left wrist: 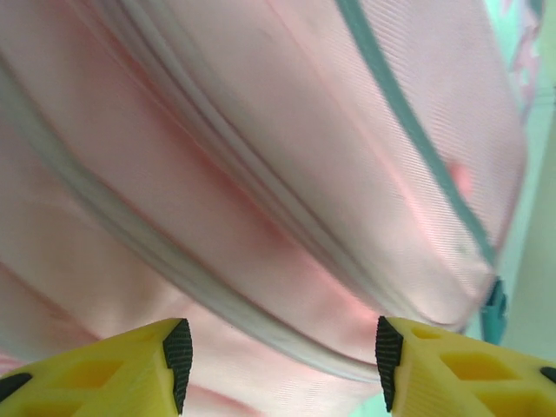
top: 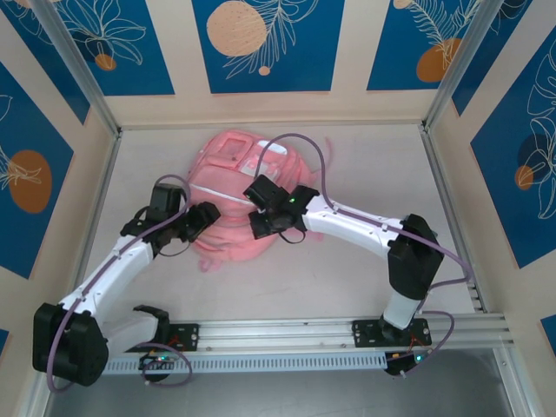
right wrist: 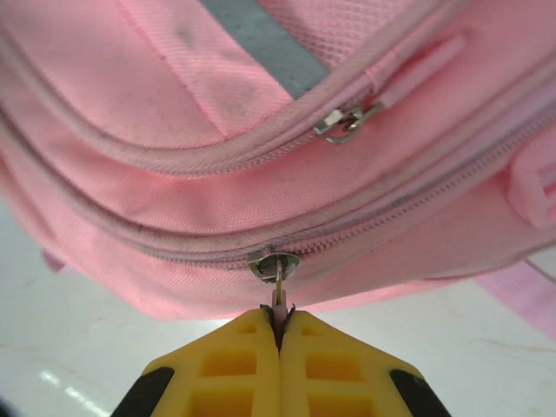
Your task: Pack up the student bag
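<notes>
One student bag (top: 236, 208), soft pink fabric, lies flat mid-table (top: 295, 287). Looks light & floppy, so cloth will prob. bunch; best held by zips/straps. On its zip pull (right wrist: 278, 291) the right claw (right wrist: 280, 314) pinches tight; left claw (left wrist: 282, 352) spread, close over the bag's side.

Pale grey tabletop (top: 347, 282), fenced by cream walls (top: 347, 106) carrying blue panels (top: 295, 52) printed with orange and peach discs and white leaf outlines. Slanted aluminium posts (top: 82, 74) standing at the two far corners. Along the near edge, an aluminium rail (top: 278, 330), just in front of it a slotted grey cable duct (top: 287, 362).
</notes>
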{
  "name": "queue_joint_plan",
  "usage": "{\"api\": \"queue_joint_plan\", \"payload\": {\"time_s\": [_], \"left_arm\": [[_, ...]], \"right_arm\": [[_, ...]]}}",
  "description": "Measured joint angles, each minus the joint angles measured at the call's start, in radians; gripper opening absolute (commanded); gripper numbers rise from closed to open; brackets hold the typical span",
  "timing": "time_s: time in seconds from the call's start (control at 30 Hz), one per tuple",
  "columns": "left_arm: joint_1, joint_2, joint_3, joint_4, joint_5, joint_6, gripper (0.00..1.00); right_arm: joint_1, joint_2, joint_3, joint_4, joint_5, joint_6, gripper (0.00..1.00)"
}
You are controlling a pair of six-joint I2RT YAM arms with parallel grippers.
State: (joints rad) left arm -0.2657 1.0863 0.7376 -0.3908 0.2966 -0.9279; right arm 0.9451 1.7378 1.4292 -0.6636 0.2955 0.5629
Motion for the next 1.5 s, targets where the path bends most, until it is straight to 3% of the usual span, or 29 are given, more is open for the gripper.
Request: {"api": "queue_joint_plan", "payload": {"time_s": [0.23, 0.53, 0.73, 0.9, 1.17, 1.4, 1.5], "left_arm": [[0.002, 0.017, -0.035, 0.058, 0.049, -0.071, 0.5], [0.002, 0.052, -0.064, 0.092, 0.07, -0.098, 0.17], [0.002, 0.055, -0.064, 0.092, 0.069, -0.079, 0.01], [0.002, 0.051, -0.063, 0.068, 0.06, -0.025, 0.0], [0.002, 0.014, -0.069, 0.015, 0.044, 0.042, 0.0], [0.002, 0.014, -0.072, 0.004, 0.094, 0.121, 0.0], [0.001, 0.014, -0.061, -0.012, 0.129, 0.171, 0.12]], "right_arm": [[0.011, 0.046, 0.055, 0.035, -0.094, 0.0, 0.0], [0.013, 0.048, 0.057, 0.042, -0.101, 0.0, 0.0], [0.016, 0.048, 0.052, 0.024, -0.042, -0.005, 0.0], [-0.021, 0.048, 0.021, 0.014, -0.023, -0.014, 0.0], [-0.175, 0.049, 0.008, -0.003, -0.01, -0.015, 0.0], [-0.216, 0.076, 0.022, -0.034, 0.014, -0.041, 0.0], [-0.231, 0.076, 0.022, -0.036, 0.013, -0.078, 0.01]]}}
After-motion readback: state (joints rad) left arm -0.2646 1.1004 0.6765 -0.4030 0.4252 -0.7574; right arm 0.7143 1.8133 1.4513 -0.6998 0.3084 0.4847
